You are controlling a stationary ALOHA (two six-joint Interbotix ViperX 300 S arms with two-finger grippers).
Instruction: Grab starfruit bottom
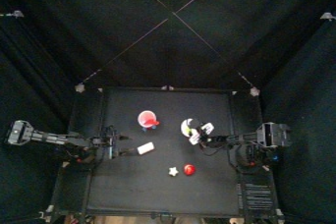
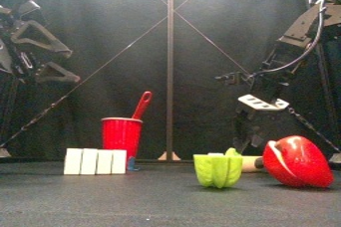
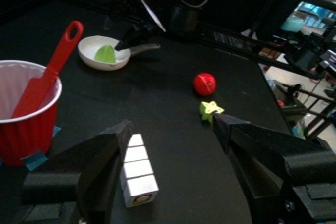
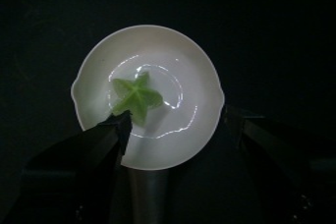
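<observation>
The starfruit [image 3: 210, 109] lies flat on the black counter [image 1: 118, 174] near its front edge, just beside a red ball [image 3: 203, 82] and apart from both arms. The right hand [image 4: 168, 140] hangs spread wide over a white pan [image 4: 197, 81] farther back. The left hand [image 3: 171, 135], jaws apart, hovers near a red cup [image 3: 27, 105] and a pale block [image 3: 136, 164]. Black curtains [image 1: 39, 31] close the room in.

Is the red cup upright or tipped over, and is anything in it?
Upright: the red cup stands on its base with its mouth facing up, and a red spatula leans inside it, handle sticking out.
</observation>
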